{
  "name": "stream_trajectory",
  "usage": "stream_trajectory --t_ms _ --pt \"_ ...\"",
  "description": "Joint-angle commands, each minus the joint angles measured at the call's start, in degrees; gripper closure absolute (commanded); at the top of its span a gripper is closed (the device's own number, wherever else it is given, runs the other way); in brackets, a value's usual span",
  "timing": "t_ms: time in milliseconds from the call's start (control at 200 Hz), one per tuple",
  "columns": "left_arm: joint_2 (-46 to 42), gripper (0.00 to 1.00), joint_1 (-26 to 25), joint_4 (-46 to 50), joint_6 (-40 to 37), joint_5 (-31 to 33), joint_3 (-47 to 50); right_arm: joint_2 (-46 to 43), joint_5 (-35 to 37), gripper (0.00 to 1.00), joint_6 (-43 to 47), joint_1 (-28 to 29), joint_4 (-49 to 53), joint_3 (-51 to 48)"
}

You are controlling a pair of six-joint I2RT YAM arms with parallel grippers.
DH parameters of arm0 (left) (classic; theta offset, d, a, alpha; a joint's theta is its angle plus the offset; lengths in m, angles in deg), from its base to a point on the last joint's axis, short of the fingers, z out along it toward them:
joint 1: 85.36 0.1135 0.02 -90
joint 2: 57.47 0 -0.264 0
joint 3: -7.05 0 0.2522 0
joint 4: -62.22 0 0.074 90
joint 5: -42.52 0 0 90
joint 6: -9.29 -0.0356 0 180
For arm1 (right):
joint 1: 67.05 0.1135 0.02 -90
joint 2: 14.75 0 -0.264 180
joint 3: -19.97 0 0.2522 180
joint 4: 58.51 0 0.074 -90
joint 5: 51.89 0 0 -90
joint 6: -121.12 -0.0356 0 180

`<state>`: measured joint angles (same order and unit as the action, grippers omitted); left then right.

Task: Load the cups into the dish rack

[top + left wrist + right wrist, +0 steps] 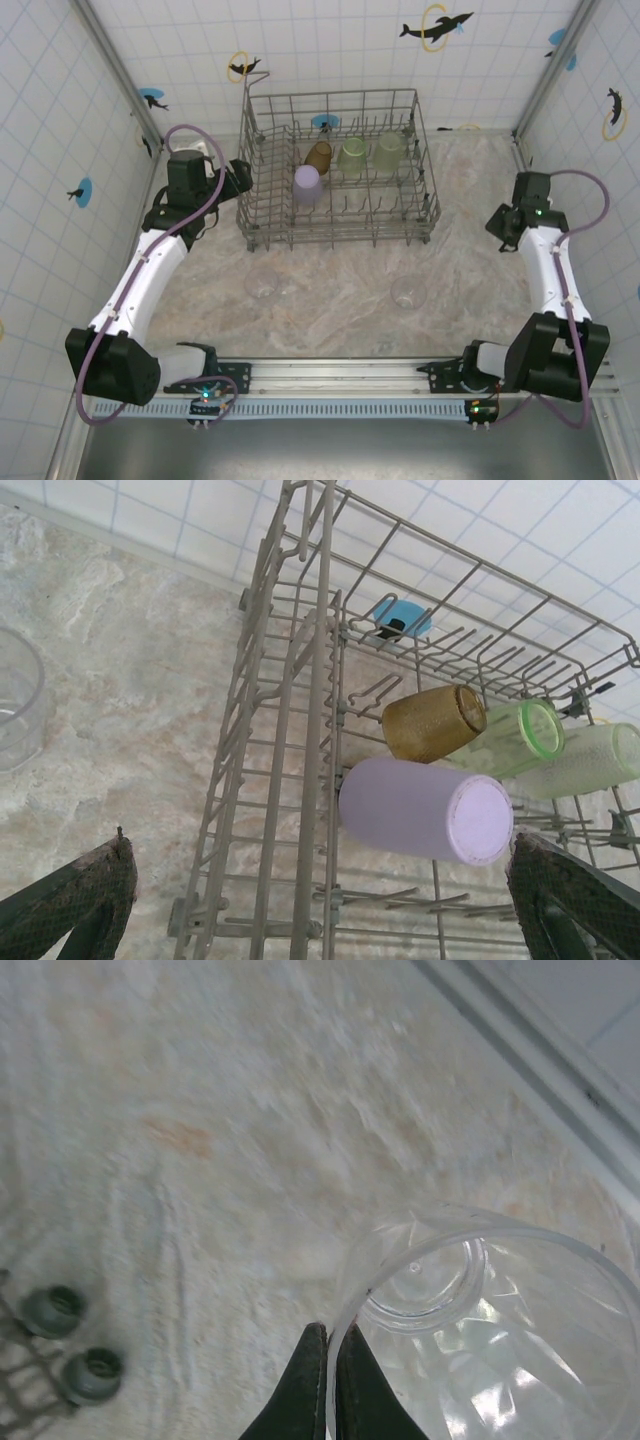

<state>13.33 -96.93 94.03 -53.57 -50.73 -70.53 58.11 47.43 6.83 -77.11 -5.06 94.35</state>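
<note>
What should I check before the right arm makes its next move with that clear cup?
1. Right hand shut on the rim of the held clear cup: ok.
2. Pinch firm enough to carry it: cannot tell; only the thin rim is gripped.
3. Left hand open, holding nothing: ok.
4. Free slots in the dish rack: ok; the near rows right of the lilac cup are bare.
5. All cups loaded: not ok; the near-left clear cup and near-right clear cup stand on the table.
</note>
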Motion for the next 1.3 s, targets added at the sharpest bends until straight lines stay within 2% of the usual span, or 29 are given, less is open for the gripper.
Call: stream_trajectory --t_ms 0,280,480,550,626,696,771,976,1161,1296 --pt "-0.25 0.03 0.24 2.04 -1.8 0.81 -1.75 2.75 -1.1 1.0 0.98 1.25 -0.04 7.81" --pt "4.26 0.02 0.26 3.98 -4.07 -0.35 -8.18 11.58 1.02 1.0 2.3 5.99 2.49 24.29" --pt "7.25 0.02 0.24 4.44 -4.16 -1.85 -11.94 15.18 0.07 1.0 1.19 9.6 0.85 30.26" --pt "7.89 0.02 0.24 4.67 -3.89 -2.34 -13.2 16.45 2.44 1.0 1.08 11.57 0.83 32.14" --pt "8.45 0.02 0.29 4.18 -2.75 -5.75 -14.6 17.89 1.4 1.0 1.05 13.17 0.96 34.15" --pt "9.2 0.02 0.27 3.26 -1.86 -10.49 -15.82 17.98 -4.24 1.0 -1.39 13.4 -1.63 33.43" --pt "10.32 0.02 0.24 2.8 -0.71 -12.36 -17.2 17.43 -9.03 1.0 -4.96 14.34 -5.77 31.29" --pt "13.78 0.02 0.25 2.46 0.94 -14.63 -20.65 16.88 -11.9 1.0 -8.18 21.82 -16.19 27.24" --pt "16.26 0.02 -0.27 -0.11 4.46 -19.07 -21.27 18.38 -16.38 1.0 -10.95 25.42 -24.83 24.43" --pt "17.08 0.02 -1.25 -1.53 5.68 -19.66 -21.09 19.84 -23.2 1.0 -14.14 26.17 -32.61 21.0"
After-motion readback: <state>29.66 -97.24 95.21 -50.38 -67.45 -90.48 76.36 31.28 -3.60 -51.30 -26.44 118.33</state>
